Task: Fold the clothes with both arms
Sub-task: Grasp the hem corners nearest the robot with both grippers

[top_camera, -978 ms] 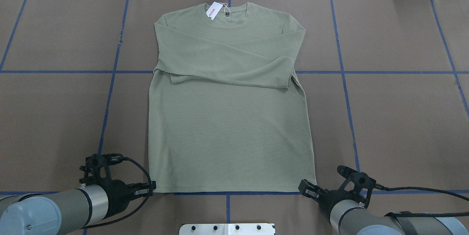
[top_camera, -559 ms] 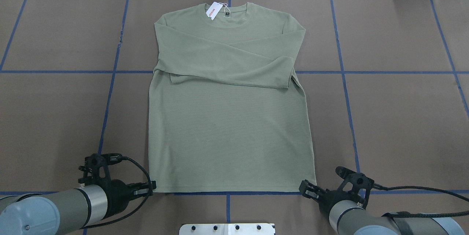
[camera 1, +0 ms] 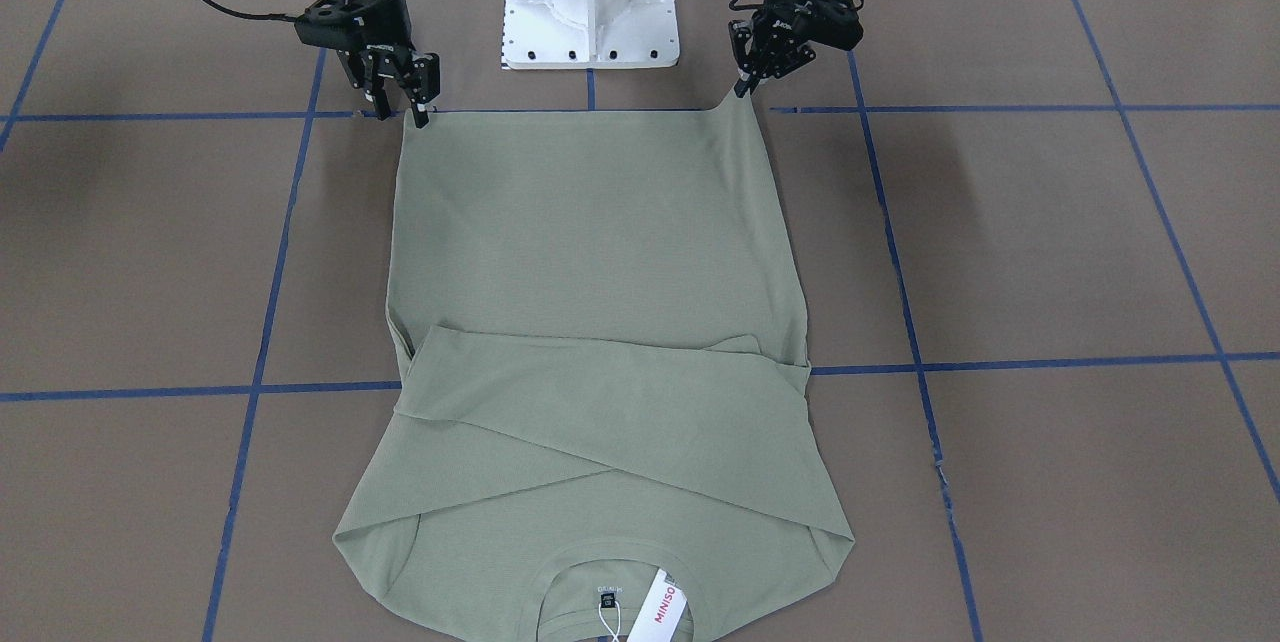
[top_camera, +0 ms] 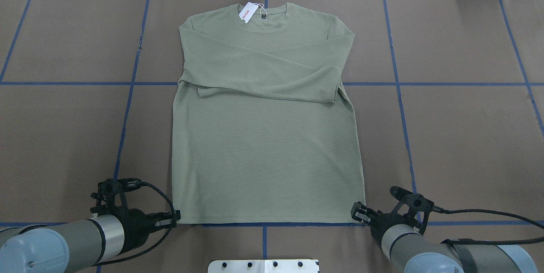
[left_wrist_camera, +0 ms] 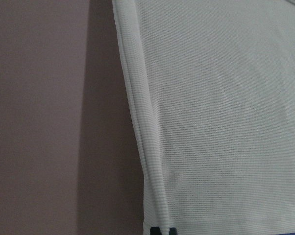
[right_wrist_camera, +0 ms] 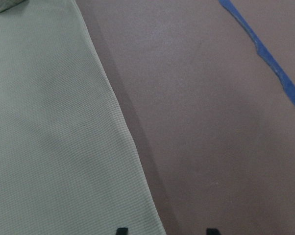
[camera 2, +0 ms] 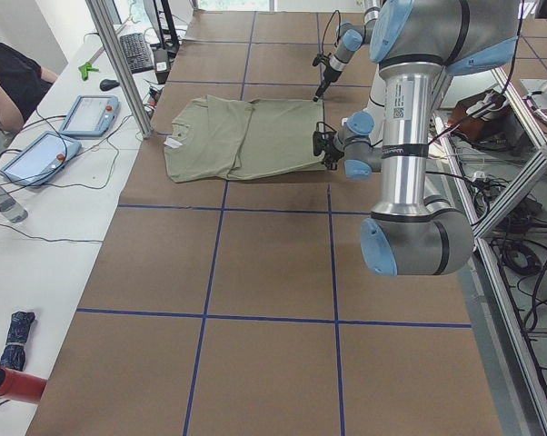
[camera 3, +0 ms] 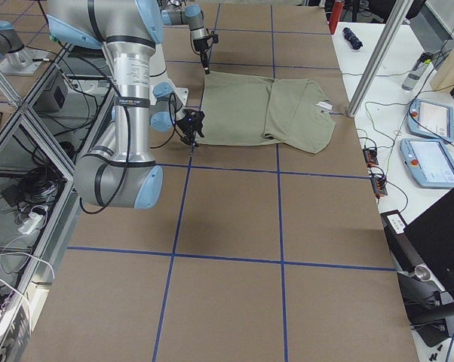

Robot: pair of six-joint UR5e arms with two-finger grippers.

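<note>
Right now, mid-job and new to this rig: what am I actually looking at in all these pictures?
It is a robot with a left arm and a right arm at a brown table. One camera looks down from behind the robot, one faces it from across the table (sides mirrored there), two watch from the table's ends, and one sits on each wrist. A sage-green long-sleeved shirt lies flat, sleeves folded across the chest, white hang tag at the collar. The left claw is pinched shut on one hem corner nearest the robot, lifting it slightly. The right claw is open at the other corner, straddling the shirt's edge without gripping.
</note>
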